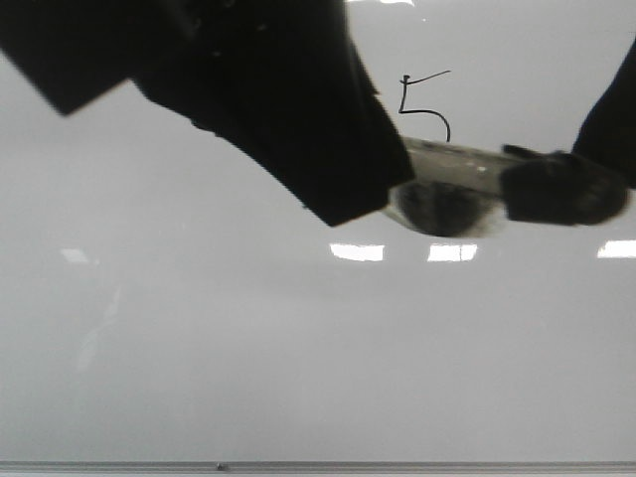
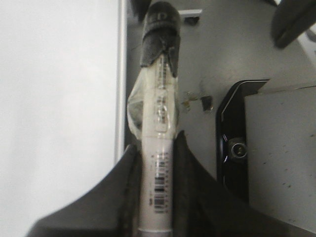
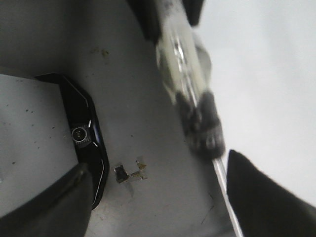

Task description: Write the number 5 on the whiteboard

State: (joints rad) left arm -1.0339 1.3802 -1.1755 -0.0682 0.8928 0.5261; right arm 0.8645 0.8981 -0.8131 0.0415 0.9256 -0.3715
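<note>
The left gripper (image 2: 157, 163) clamps the marker (image 2: 158, 148); the right gripper (image 3: 158, 197) gapes empty. The number 5 (image 1: 425, 104) on the whiteboard (image 1: 298, 348) seemingly lacks belly closure; finish lightly.

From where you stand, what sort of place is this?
Probably a lab or test bench: a glossy whiteboard with a hand-drawn number 5, a marker clamped between the left gripper's fingers, and ceiling lights mirrored in the board.

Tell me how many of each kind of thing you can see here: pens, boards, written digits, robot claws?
Pens: 1, the marker held in the left claw.
Boards: 1, the whiteboard.
Written digits: 1, the number 5.
Claws: 2, counting the open right claw.
Total: 5
</note>
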